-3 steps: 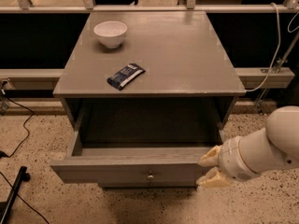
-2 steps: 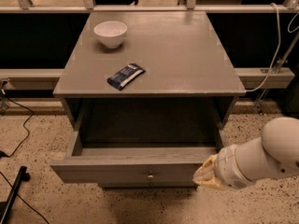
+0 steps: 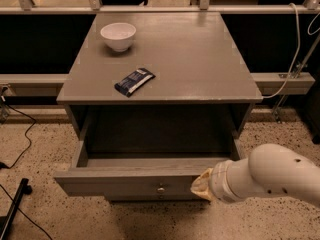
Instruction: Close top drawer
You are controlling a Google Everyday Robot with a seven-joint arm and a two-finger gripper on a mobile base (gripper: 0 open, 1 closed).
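— While your top drawer (image 3: 125, 181) stands pulled out beneath the cabinet top (image 3: 200, 59), your gripper (image 3: 201, 186) sits against its front, right of the knob (image 3: 160, 188). I judge it placed to push. Its fingers are pressed together.
— And around it?
— You have a bowl (image 3: 118, 35) and a packet (image 3: 134, 81) on top, and speckled floor (image 3: 40, 149) below.

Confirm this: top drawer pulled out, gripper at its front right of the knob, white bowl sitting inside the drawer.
One error: the camera view shows the white bowl on the cabinet top, not inside. The top drawer is pulled out, with the gripper at its front, right of the knob.
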